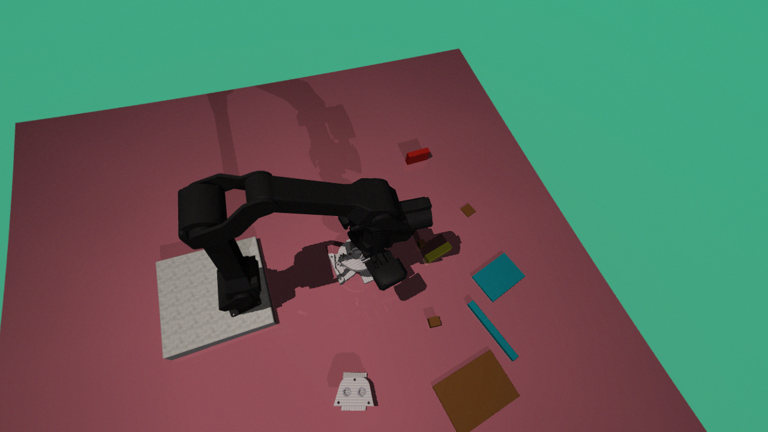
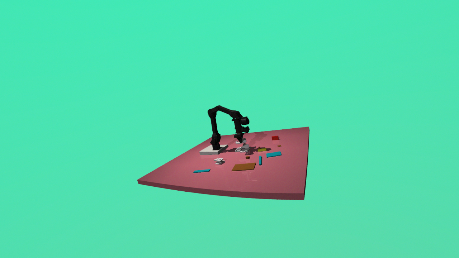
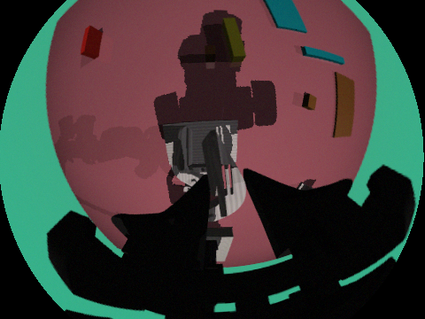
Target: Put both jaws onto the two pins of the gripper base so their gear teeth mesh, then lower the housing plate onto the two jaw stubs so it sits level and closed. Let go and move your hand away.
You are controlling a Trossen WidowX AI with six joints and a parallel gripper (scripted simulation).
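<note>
My gripper (image 2: 240,141) (image 3: 226,175) is shut on a white-grey toothed jaw (image 3: 214,164) and holds it above the gripper base (image 2: 242,149) (image 3: 235,143). The held jaw's long dark arm lies across the base in the wrist view. In the top view the base (image 1: 332,264) is partly hidden under my hand. Grey parts stand on the base, but I cannot tell clearly how the other jaw sits or whether teeth mesh. The white housing plate (image 1: 354,398) (image 2: 219,159) lies apart, nearer the front; my finger partly hides it in the wrist view.
A yellow block (image 1: 437,252) (image 3: 234,39) and a small brown cube lie just beyond the base. A red block (image 1: 417,156) (image 3: 91,42), cyan slab (image 1: 498,276), cyan bar (image 1: 491,330), brown cube (image 1: 434,321) and large brown slab (image 1: 476,391) lie farther out.
</note>
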